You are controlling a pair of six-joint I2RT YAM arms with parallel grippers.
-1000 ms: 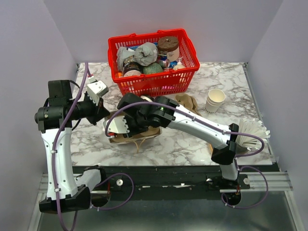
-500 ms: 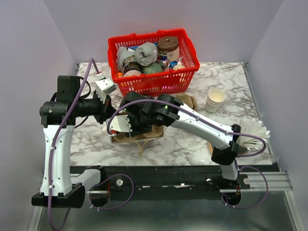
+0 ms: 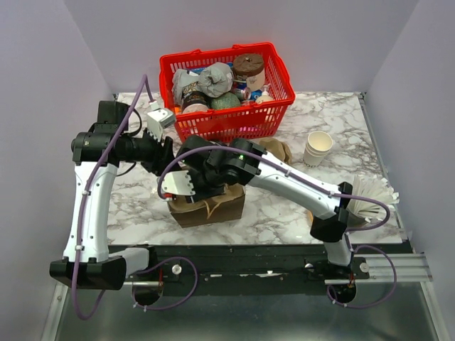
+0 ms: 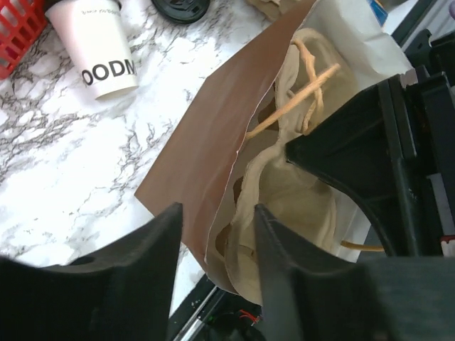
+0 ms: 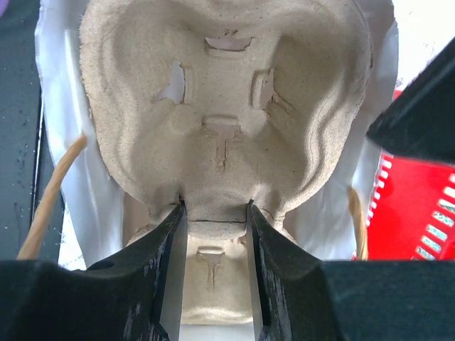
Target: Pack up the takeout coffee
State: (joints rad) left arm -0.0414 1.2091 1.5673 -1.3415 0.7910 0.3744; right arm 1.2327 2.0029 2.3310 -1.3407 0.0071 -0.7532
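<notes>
One marble tabletop [image 3: 359, 135], lavender walls [image 3: 341, 35]

left arm [image 3: 89, 206]: white links, black joints, black base block
right arm [image 3: 298, 186]: same white/black build, small green light near wrist
cables [image 3: 133, 104]: purple, run along both arms, loop at bases
fingers [image 5: 153, 284]: matte black, flat inner faces
</notes>
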